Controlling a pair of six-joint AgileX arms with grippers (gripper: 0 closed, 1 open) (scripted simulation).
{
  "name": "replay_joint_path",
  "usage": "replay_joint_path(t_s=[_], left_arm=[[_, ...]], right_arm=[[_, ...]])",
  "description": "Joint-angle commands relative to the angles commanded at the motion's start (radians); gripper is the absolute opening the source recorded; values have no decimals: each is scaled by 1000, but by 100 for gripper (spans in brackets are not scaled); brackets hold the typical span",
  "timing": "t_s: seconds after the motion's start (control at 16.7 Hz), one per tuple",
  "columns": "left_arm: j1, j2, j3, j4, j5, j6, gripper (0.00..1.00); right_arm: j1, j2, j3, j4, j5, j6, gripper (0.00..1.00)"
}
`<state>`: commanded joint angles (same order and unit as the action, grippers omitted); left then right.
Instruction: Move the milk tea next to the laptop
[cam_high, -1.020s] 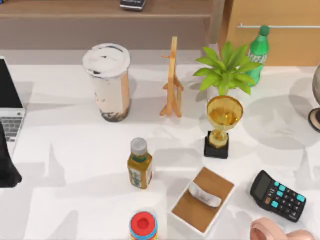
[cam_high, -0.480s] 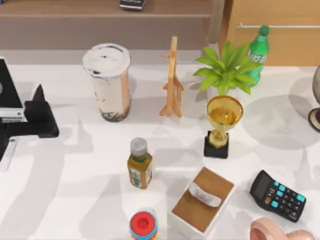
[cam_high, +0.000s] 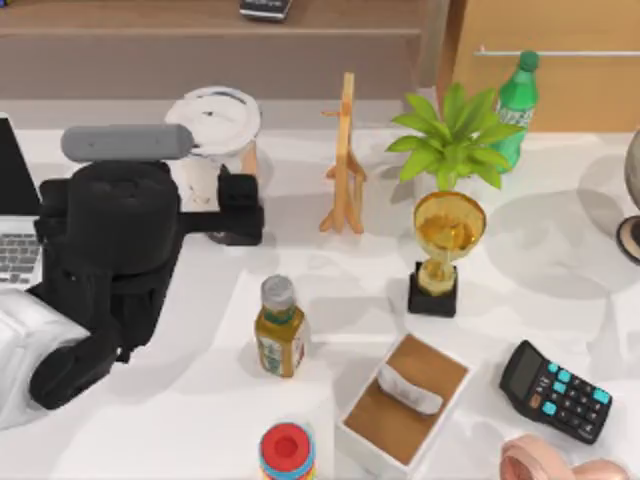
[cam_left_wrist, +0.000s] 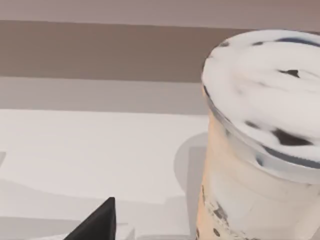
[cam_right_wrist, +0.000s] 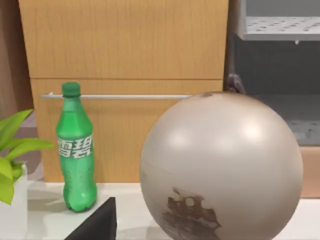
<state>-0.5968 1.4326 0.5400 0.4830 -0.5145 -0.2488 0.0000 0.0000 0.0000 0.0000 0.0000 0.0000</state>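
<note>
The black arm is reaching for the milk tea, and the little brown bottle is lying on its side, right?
Not quite. The left arm's gripper is at the milk tea, but the bottle is standing upright with its grey cap on top, as the top view shows.

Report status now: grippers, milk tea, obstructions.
Left gripper at the milk tea, fingers' state unclear. Cup upright, right of the laptop. Amber bottle stands nearby, apart.

left arm — matte black, bulky rounded housings; grey cylindrical bar across its top; white glossy segment at the lower end; left gripper — blocky black fingers; pointed black fingertip
</note>
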Motion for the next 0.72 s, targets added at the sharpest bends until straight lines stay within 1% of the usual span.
replay_joint_path(t_s=[0.18,0.3,0.6,0.72], left_arm=[[-56,129,41,41,-46,-21,100],[-72,162,49,50,-58,-27,100],[-67,164,48,51,-54,-25,100],[-52,202,79,72,-39,-15,100]], right_arm=[[0,0,0,0,0,0,100],[0,0,0,0,0,0,100],[0,0,0,0,0,0,100],[0,0,0,0,0,0,100]])
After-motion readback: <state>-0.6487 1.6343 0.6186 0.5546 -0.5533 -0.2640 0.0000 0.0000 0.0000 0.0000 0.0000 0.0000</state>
